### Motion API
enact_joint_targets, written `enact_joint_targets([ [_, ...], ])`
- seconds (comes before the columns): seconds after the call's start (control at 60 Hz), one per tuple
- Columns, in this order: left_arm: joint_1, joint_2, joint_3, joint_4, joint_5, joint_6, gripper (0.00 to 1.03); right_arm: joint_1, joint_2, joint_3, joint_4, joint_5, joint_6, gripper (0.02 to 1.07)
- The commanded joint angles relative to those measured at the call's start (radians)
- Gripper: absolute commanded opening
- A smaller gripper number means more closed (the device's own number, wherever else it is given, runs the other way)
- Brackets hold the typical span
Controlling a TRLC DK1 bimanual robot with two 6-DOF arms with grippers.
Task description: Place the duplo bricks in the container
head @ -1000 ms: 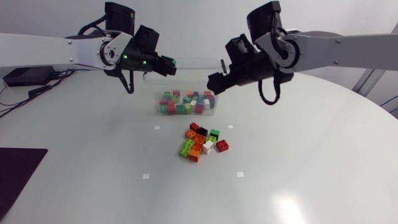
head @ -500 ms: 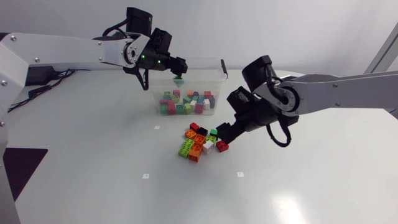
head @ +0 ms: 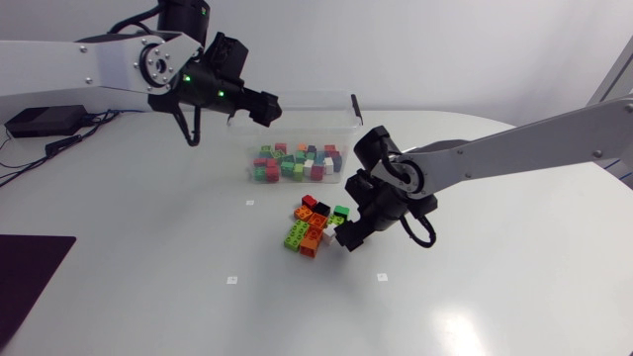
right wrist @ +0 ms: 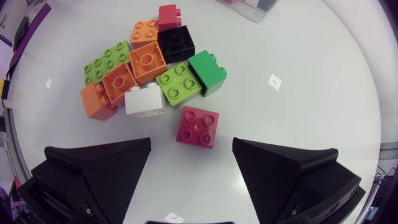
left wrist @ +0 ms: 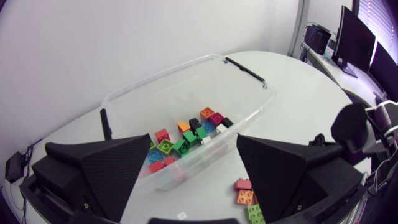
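Your right fingers (right wrist: 93, 168) spread, red brick (right wrist: 198, 126) just ahead between them; left fingers (left wrist: 93, 168) spread, empty, container (left wrist: 186, 66) ahead.

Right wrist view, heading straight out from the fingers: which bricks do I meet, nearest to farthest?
Nearest first: dark red brick → light green brick beside the dark green brick → black brick → small red brick at the pile's far end. The others overlap in depth, so they are left out.
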Motion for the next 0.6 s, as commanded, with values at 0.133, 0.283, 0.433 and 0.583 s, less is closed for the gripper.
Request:
enact_joint_targets([
  [0.133,-0.001,-0.136,-0.207,-0.116,-0.003,0.093,0.96,0.007,0.079,0.084,-0.035,0.029,0.031,0.91],
  [0.283,-0.035,-0.165,-0.305,-0.207,-0.003,0.117,0.96,0.01,0.102,0.11,-0.05,0.037,0.036,0.77],
  [0.433,-0.118,-0.152,-0.379,-0.239,-0.008,0.116,0.94,0.011,0.119,0.113,-0.052,0.038,0.037,0.55],
  [0.583,-0.193,-0.105,-0.407,-0.239,-0.039,0.109,0.94,0.008,0.123,0.102,-0.05,0.038,0.037,0.31],
])
